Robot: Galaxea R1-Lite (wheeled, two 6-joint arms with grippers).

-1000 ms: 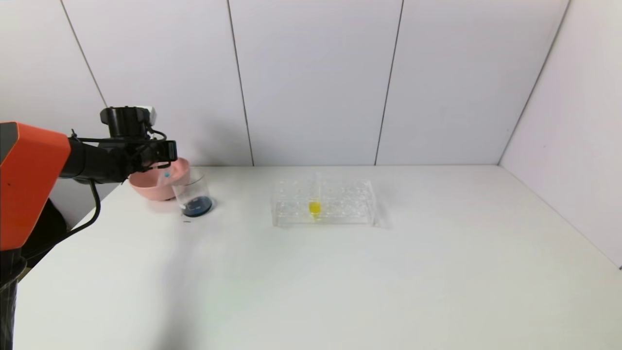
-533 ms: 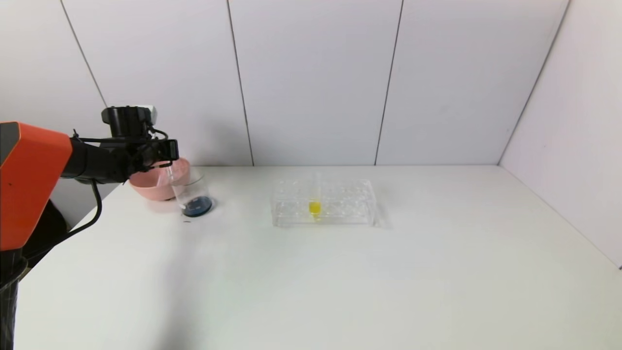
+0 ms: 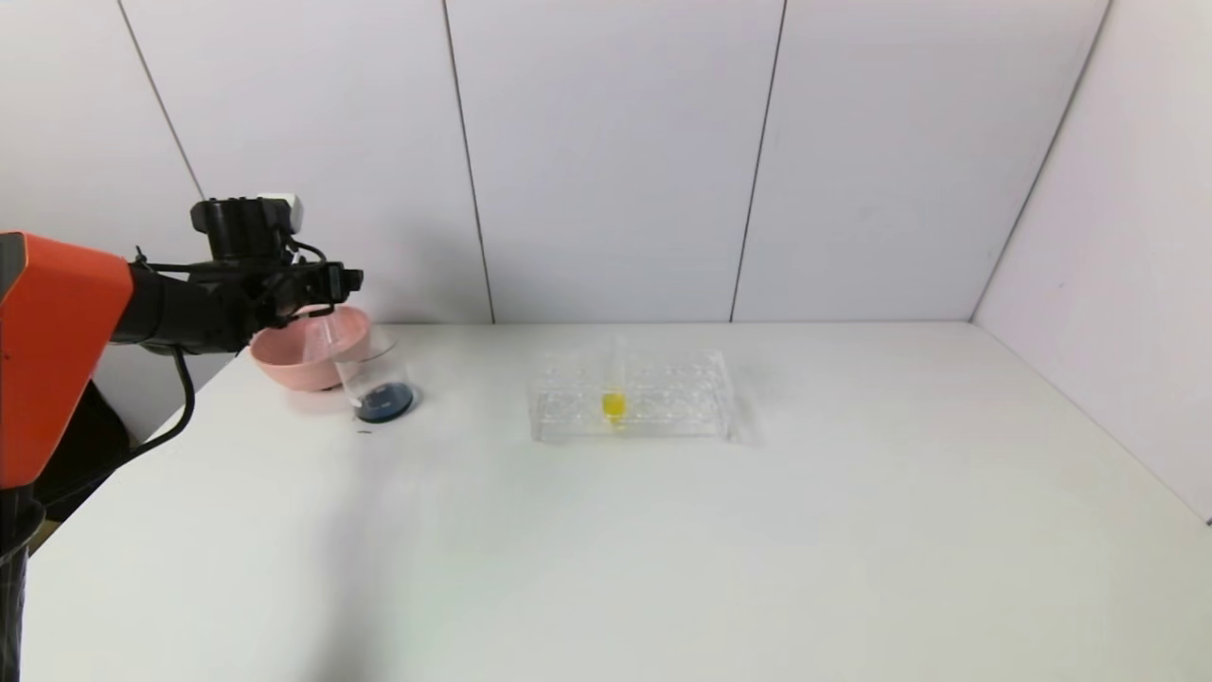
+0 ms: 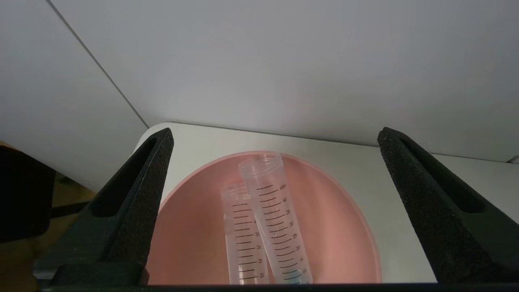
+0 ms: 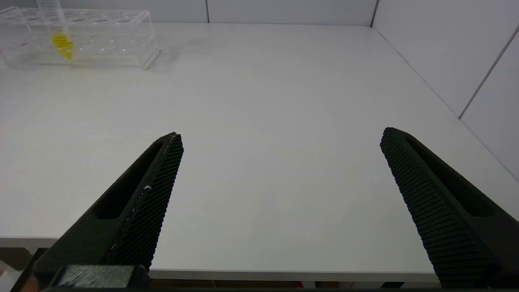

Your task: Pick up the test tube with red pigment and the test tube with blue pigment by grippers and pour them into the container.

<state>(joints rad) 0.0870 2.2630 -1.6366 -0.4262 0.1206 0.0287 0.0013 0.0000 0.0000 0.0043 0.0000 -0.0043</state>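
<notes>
My left gripper (image 3: 343, 281) (image 4: 275, 136) is open and empty, hovering just above the pink bowl (image 3: 284, 365) (image 4: 336, 235). Two graduated clear tubes lie in the bowl. One tube (image 4: 275, 227) has only a trace of blue at its tip. The other tube (image 4: 239, 239) looks empty; no red liquid shows. The glass beaker (image 3: 379, 379) stands beside the bowl with dark blue liquid at its bottom. My right gripper (image 5: 282, 136) is open and empty over the table's front edge, out of the head view.
A clear plastic rack (image 3: 630, 398) (image 5: 101, 36) stands mid-table and holds a tube with yellow liquid (image 3: 614, 403) (image 5: 61, 38). The wall is close behind the bowl. The table edge runs just left of the bowl.
The left gripper held the blue-tipped tube over the bowl a second ago. It has let the tube go into the bowl and risen slightly to the right.
</notes>
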